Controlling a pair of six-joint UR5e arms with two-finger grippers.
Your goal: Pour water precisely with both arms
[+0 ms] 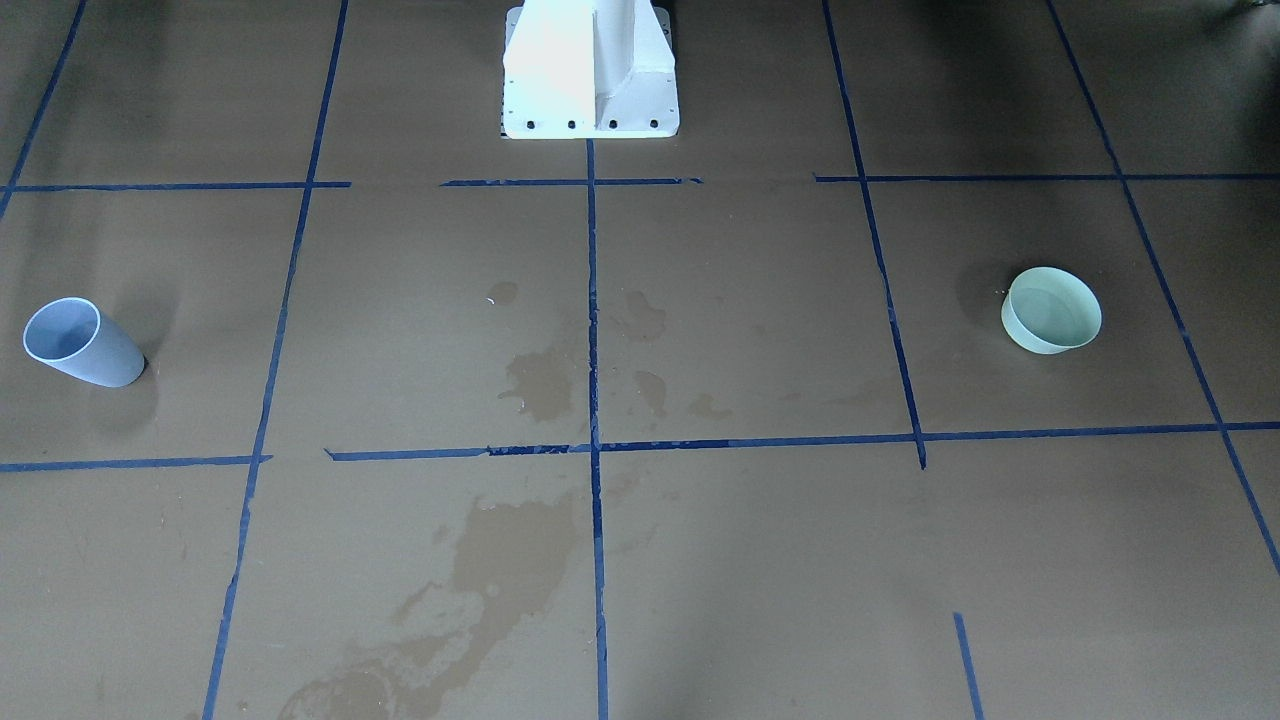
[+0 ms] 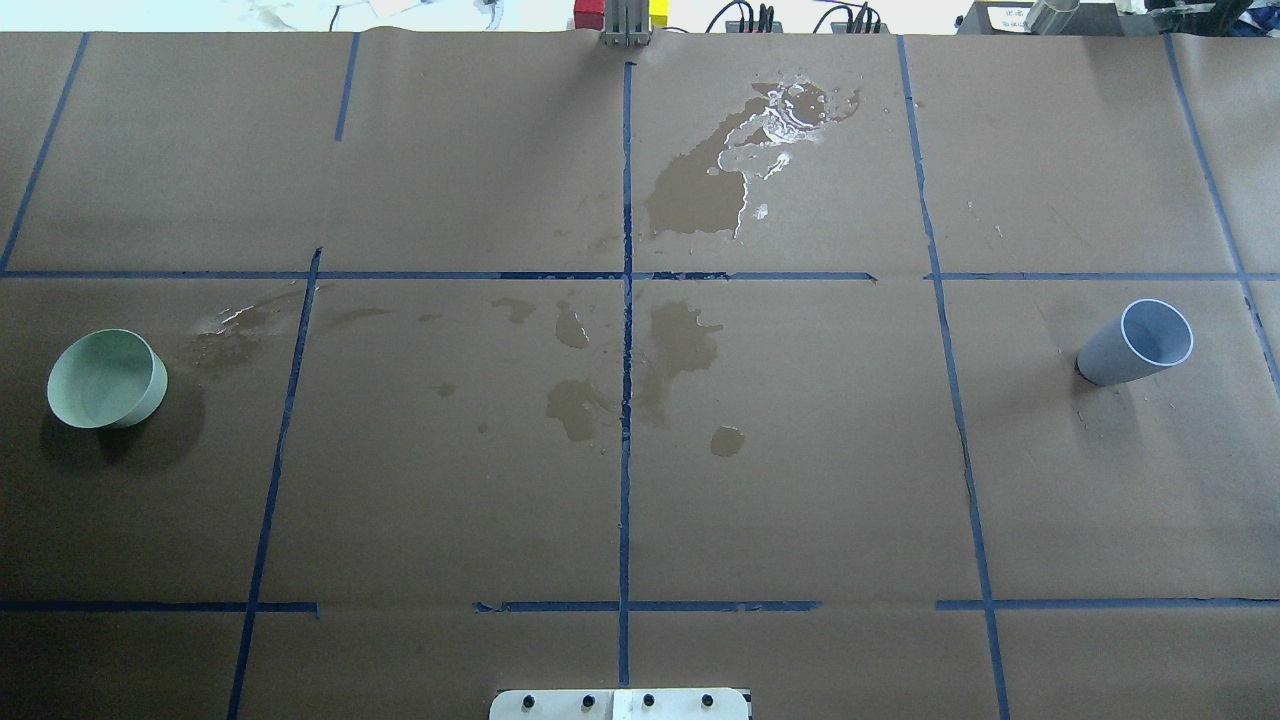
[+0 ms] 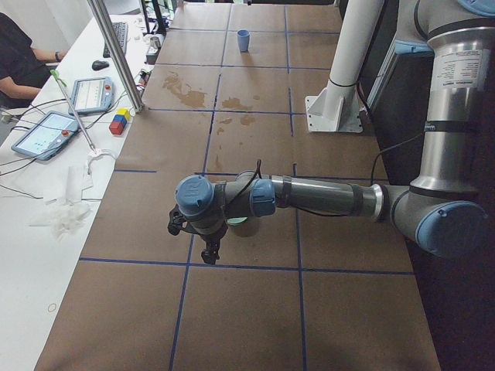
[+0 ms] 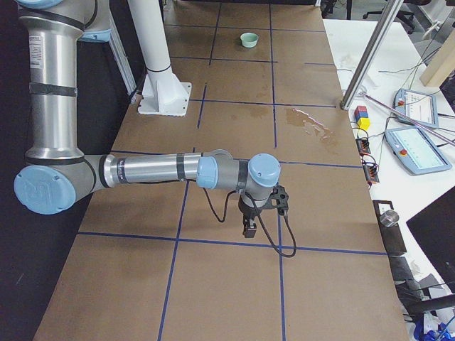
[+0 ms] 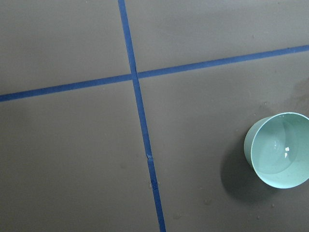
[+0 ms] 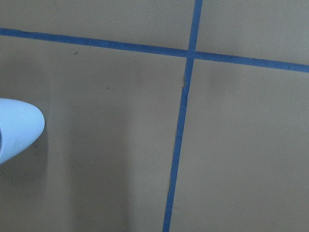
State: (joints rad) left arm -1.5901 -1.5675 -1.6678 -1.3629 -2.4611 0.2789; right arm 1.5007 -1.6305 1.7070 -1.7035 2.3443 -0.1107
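A pale green bowl (image 2: 107, 379) stands upright on the brown table at my left; it also shows in the front view (image 1: 1050, 310) and the left wrist view (image 5: 279, 150), where a faint sheen of water (image 5: 277, 159) glints inside. A pale blue cup (image 2: 1137, 343) stands at my right, seen too in the front view (image 1: 82, 343) and at the right wrist view's edge (image 6: 17, 128). My left gripper (image 3: 207, 251) hangs above the table beside the bowl. My right gripper (image 4: 248, 229) hangs near the cup's spot. I cannot tell whether either is open or shut.
Dark wet stains (image 2: 680, 340) mark the table's middle, and a shiny puddle (image 2: 780, 110) lies at the far edge. The white pedestal (image 1: 590, 70) stands at the robot's side. Blue tape lines grid the table. Tablets (image 3: 46, 131) and a metal pole (image 3: 116, 54) stand on the operators' side.
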